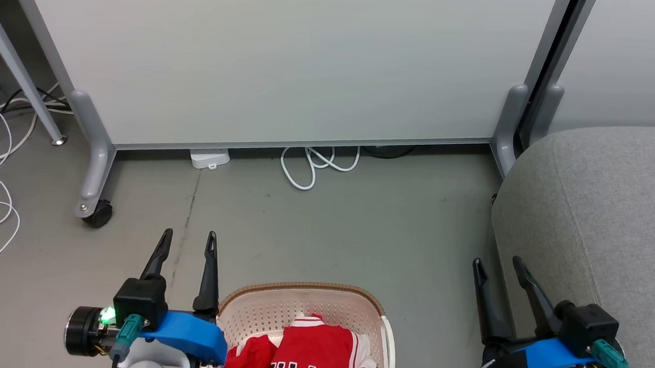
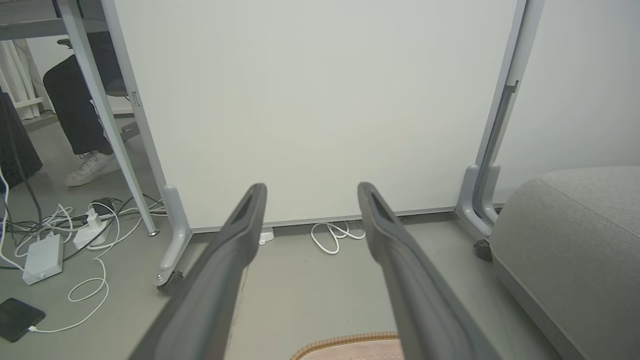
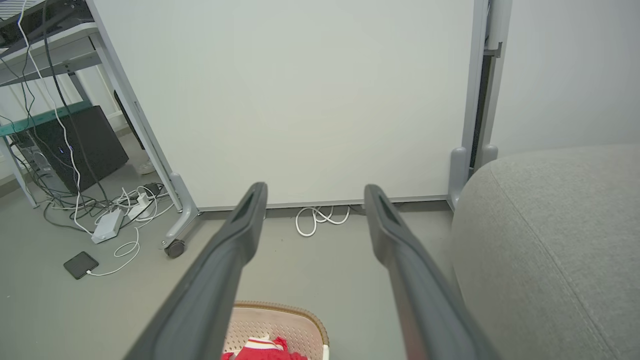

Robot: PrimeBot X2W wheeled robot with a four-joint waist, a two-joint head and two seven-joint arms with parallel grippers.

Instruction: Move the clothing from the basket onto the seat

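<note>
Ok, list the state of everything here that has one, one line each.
clothing: crumpled, not yet taken out
basket: upright on the floor, loaded
seat: no clothing on the part in view
left gripper: open, holding nothing
right gripper: open, holding nothing
phone: lying flat, plugged in

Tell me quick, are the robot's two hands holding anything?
Left gripper: open, holding nothing.
Right gripper: open, holding nothing.

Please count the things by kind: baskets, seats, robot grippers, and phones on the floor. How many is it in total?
Baskets: 1 (the basket)
Seats: 1 (the seat)
Grippers: 2 (left gripper, right gripper, both open)
Phones: 1 (black phone, lying on the floor)
Total: 5
</note>
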